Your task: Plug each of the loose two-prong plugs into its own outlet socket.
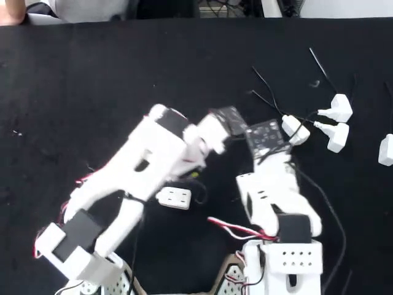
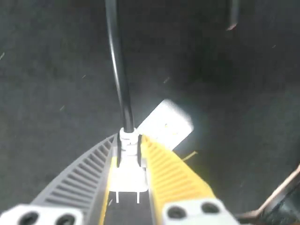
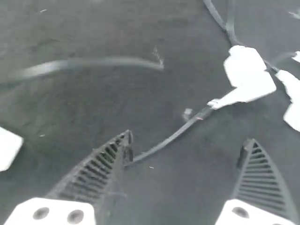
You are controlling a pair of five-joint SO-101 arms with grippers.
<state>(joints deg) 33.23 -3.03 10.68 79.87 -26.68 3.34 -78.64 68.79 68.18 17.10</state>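
My left gripper (image 2: 130,140) is shut on a white two-prong plug (image 2: 127,176), whose prongs point back toward the wrist and whose black cord (image 2: 119,70) runs away from it. It hangs above the black mat, with a white rectangular block (image 2: 166,124) lying below and beyond it. In the high view the left gripper (image 1: 228,123) sits mid-table. My right gripper (image 3: 187,139) stands open over the mat, short of a white plug (image 3: 248,77) with a thin cord. In the high view the right gripper (image 1: 273,140) is just beside that plug (image 1: 295,129). A white outlet socket (image 1: 175,196) lies by the left arm.
Two more white plugs (image 1: 338,108) (image 1: 338,136) lie at the right with thin black cords trailing back. Another white piece (image 1: 385,150) sits at the right edge. A black cable (image 1: 331,215) curves past the right arm's base. The black mat (image 1: 92,74) is bare at far left.
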